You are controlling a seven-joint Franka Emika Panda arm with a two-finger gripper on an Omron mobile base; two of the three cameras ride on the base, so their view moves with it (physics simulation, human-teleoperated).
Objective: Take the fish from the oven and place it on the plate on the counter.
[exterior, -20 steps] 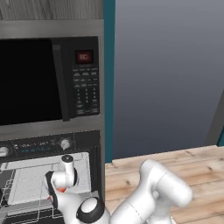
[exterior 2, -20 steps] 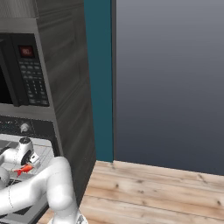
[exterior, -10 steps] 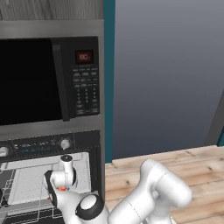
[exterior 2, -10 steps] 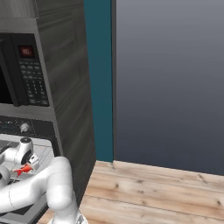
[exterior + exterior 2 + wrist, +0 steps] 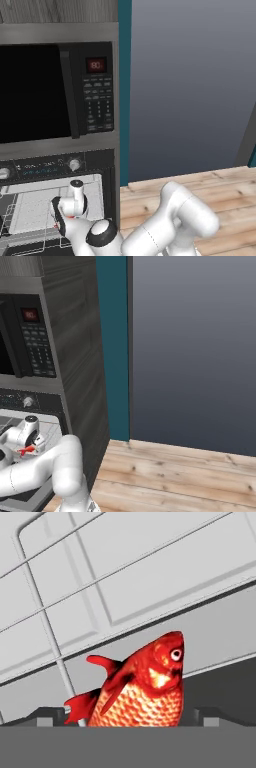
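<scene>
- My tool (image 5: 132, 722) sat inside the oven (image 5: 30, 200), jaws wide.
- The fish (image 5: 142, 687) lay between them on the rack (image 5: 50, 632), ungripped.

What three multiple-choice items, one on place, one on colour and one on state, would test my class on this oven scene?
1. Where is the fish?
A. inside the oven, on its wire rack
B. inside the microwave
C. on the wooden floor

2. What colour is the microwave display?
A. green
B. red
C. blue

3. How does the gripper stand?
A. shut on the fish
B. shut and empty
C. open, a finger tip on each side of the fish

Answers: 1 A, the hand view shows the fish against the rack wires and the pale oven wall. 2 B, the small panel above the keypad glows red. 3 C, the two dark finger tips stand wide apart at the bottom of the hand view, with the fish between them.
</scene>
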